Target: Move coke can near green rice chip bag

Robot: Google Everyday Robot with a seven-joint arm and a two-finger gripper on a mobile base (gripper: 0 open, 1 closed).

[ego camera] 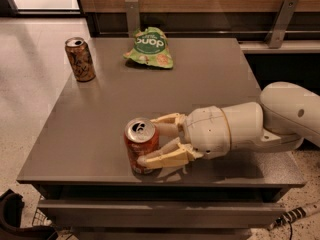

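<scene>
**Coke can [141, 145] sat clamped in the gripper [149, 141], well in front of the green rice chip bag [149, 47].**
The gripper pinched its sides. My worry was that the sideways hold might slip or tip it in transit, or overshoot and shove the bag. Smooth grey worktop [210, 79] underneath, brown can [80, 59] left of the bag, pale speckled floor [30, 84] further left.
</scene>
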